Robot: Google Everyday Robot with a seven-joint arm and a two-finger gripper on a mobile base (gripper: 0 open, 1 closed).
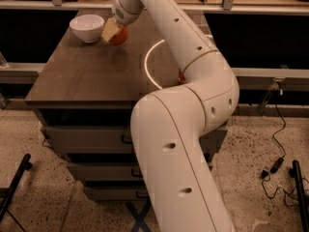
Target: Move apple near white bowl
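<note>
Nearest, at 6 o'clock: thick glossy white robot arm [178, 178], climbing to a bent elbow at about 3 o'clock, then reaching away toward 11 o'clock. At floor level, 4 o'clock: thin black cables [275, 158] on speckled flooring. At 8 o'clock: a black stand leg [14, 187]. Behind the arm: grey drawer cabinet [82, 139] under a dark brown wooden tabletop [87, 76]. Near the tabletop's centre, a bright curved ring of reflected light [147, 69]. Tucked against the elbow, a sliver of something red [180, 75], mostly hidden, not identifiable. Far end of the tabletop, 11 o'clock: two-finger gripper [115, 33] angled down and left, pale fingers [109, 30] opening around the round orange-red apple [120, 36], low over the wood; contact with the surface not discernible. Just beside the apple, at its 10 o'clock: small glossy white round bowl [87, 27], upright; touching or not, cannot tell. Beyond the table, 12 o'clock: pale horizontal rail [270, 6] above dark space.
</note>
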